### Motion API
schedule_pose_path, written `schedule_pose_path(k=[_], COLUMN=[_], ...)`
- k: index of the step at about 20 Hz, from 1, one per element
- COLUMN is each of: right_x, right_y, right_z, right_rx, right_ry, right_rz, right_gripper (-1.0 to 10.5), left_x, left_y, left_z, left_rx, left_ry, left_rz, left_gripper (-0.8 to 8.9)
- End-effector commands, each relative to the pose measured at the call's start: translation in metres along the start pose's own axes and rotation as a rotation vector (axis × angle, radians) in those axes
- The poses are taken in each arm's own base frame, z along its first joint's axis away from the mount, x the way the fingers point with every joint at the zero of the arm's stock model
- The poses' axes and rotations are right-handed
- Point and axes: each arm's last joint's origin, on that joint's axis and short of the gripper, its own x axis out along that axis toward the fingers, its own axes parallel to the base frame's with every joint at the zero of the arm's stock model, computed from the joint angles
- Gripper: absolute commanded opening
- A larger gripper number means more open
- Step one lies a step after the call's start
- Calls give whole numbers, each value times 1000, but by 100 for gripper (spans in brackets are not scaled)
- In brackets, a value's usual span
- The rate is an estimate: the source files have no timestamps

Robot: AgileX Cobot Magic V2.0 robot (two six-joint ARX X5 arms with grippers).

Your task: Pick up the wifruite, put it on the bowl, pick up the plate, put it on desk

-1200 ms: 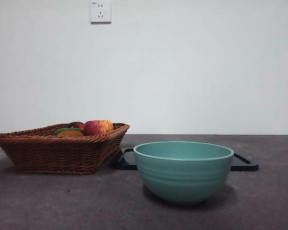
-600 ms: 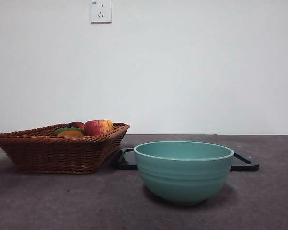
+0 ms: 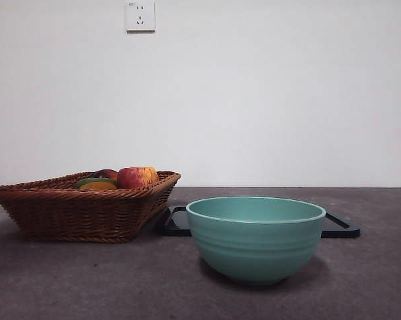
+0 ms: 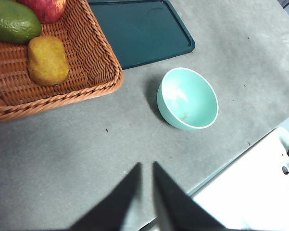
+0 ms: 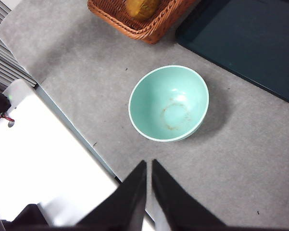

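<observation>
Both grippers, left (image 4: 145,166) and right (image 5: 149,163), idle high with jaws nearly closed, holding nothing; small brownish-orange oval wifruite (image 4: 48,60) sits in the woven wicker basket (image 4: 94,79) at left, crowded by the green fruit (image 4: 12,21), so risk is nudging neighbours or snagging wicker before reaching the empty mint-teal ridged bowl (image 3: 255,237).

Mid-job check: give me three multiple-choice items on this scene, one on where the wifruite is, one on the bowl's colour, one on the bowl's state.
1. Where is the wifruite?
A. in the basket
B. in the bowl
C. on the tray

2. What colour is the bowl?
A. red
B. mint-teal
C. white

3. What is in the bowl?
A. an apple
B. the wifruite
C. nothing

Answers:
1 A: it lies in the basket beside the green fruit.
2 B: every view shows it mint-teal.
3 C: both wrist views show its inside bare.
</observation>
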Motion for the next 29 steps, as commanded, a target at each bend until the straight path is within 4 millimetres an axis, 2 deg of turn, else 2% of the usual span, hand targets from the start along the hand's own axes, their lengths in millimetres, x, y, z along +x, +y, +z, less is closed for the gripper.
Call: schedule_pose_path(k=[1,2,3,10,16,20,24,29], right_x=[-2,-2,-2,-2,-2,-2,-2,-2], right_y=[2,2,2,2,2,2,2,2], right_z=[4,4,4,5,7,7,7,7], right_rx=[-17,-14,-14,-17,-9,-9,-9,-6], right_ry=[-14,-14,-14,-18,-32,-33,-33,-33], right_rz=[6,6,6,5,4,4,4,4], right_gripper=[206,334,388,387,387,387,387,387], left_x=[-3,-3,-3,-3,-5,-3,8,42], left_y=[-2,-2,-2,-2,-4,-6,-7,-2], left_z=[5,5,5,6,18,40,71,105], left_rx=[28,28,26,9,-5,-10,1,33], left_ry=[-22,-22,-22,-29,-68,-53,-21,6], left_rz=[-6,-6,-6,-6,37,44,67,110], left_gripper=[296,397,449,444,438,437,435,434])
